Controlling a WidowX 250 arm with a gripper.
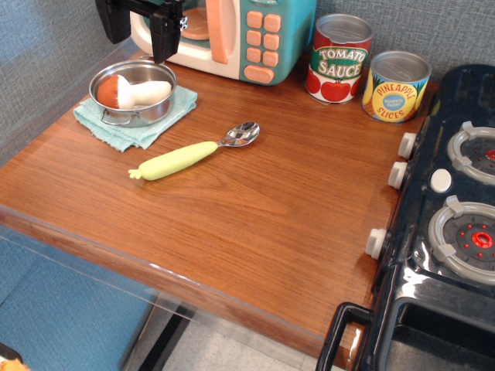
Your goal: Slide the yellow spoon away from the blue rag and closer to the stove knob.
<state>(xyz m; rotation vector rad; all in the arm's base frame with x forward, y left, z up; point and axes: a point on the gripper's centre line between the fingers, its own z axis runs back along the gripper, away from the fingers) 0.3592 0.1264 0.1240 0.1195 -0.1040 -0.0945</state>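
Note:
The yellow spoon (189, 154) lies flat on the wooden tabletop, its pale yellow-green handle pointing front left and its silver bowl pointing back right. It lies just right of the blue rag (124, 127), nearly touching the rag's front corner. Three white stove knobs (397, 174) line the left side of the black toy stove (433, 255) at the right, far from the spoon. My black gripper (141, 35) hangs at the top left, above the rag and apart from the spoon. Its two fingers stand apart with nothing between them.
A small steel pot (133, 93) holding a toy mushroom sits on the rag. A teal toy microwave (232, 35) stands at the back. A tomato sauce can (338, 58) and a pineapple can (395, 86) stand at the back right. The table's front edge runs diagonally.

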